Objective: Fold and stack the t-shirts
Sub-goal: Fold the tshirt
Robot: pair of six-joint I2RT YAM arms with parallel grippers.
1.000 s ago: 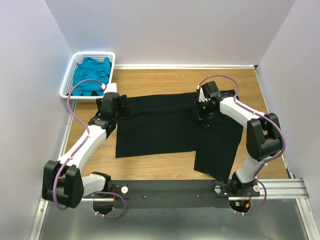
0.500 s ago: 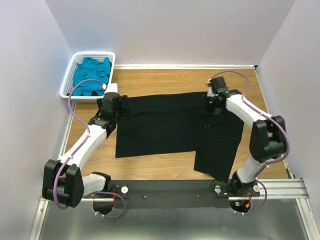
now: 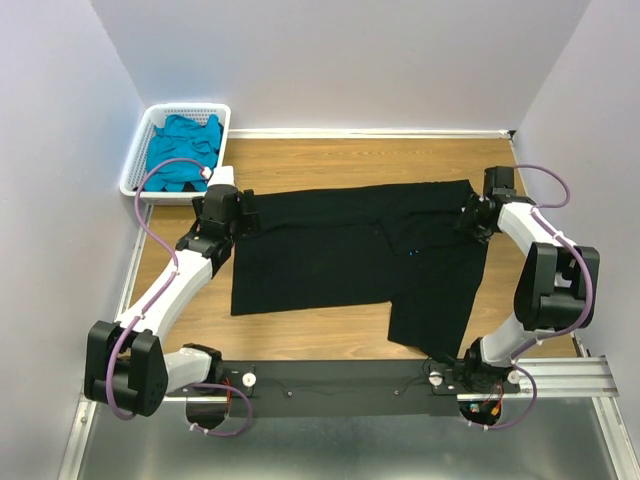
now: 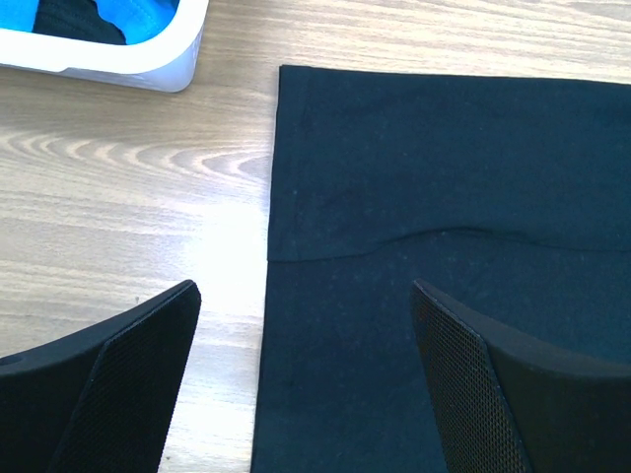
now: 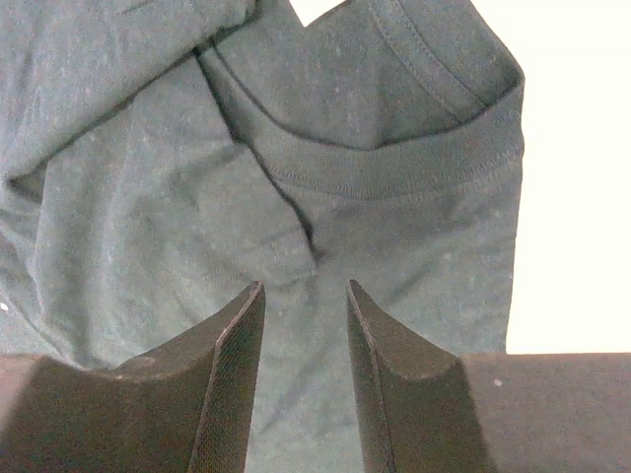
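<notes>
A large black t-shirt (image 3: 340, 250) lies spread and partly folded on the wooden table. My left gripper (image 3: 243, 212) hovers wide open over its left edge; in the left wrist view the left gripper (image 4: 304, 296) straddles the black t-shirt's (image 4: 444, 177) hem, holding nothing. My right gripper (image 3: 468, 222) is at the shirt's far right side. In the right wrist view the right gripper (image 5: 304, 288) stands partly open just above the cloth below the ribbed collar (image 5: 394, 172), with the bare, washed-out table beyond. A teal t-shirt (image 3: 183, 148) lies bunched in the basket.
The white slotted basket (image 3: 190, 107) stands at the table's back left corner, its corner (image 4: 108, 64) close to the left gripper. Walls enclose the table on three sides. A black rail (image 3: 340, 378) with the arm bases runs along the near edge.
My right arm has swung from the middle of the black shirt to its right edge and its jaws have opened from shut. The left arm has stayed still.
</notes>
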